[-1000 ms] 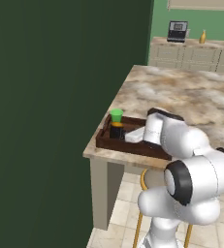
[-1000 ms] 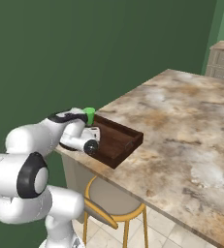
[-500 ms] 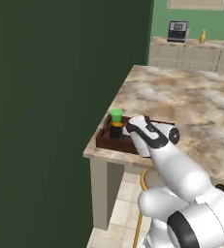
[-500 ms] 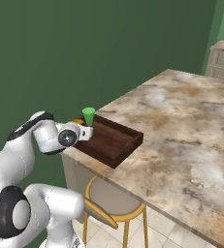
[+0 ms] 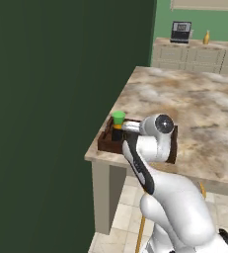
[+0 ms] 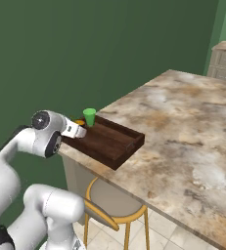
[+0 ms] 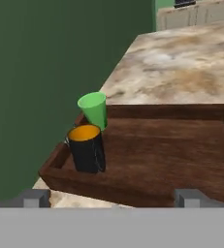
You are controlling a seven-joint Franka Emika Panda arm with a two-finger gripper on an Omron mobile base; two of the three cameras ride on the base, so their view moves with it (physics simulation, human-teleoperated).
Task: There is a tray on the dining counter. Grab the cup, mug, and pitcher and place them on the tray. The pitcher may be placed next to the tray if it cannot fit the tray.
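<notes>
The dark brown tray lies at the corner of the dining counter. In its left end stand the green cup and, right in front of it, the black mug with its orange inside. My gripper hangs open just off the tray's near rim with nothing between its fingers. The right base view shows the gripper beside the cup, at the end of the tray. The yellow-orange pitcher stands far off on the back counter.
A dark green wall runs close along the left of the dining counter. A stool with yellow legs is tucked under the counter's edge. The cream back counter carries a small dark appliance.
The arm has folded and my hand has drawn back a little from the tray's near end. The cup and the mug have stayed where they were, and the jaws have stayed open.
</notes>
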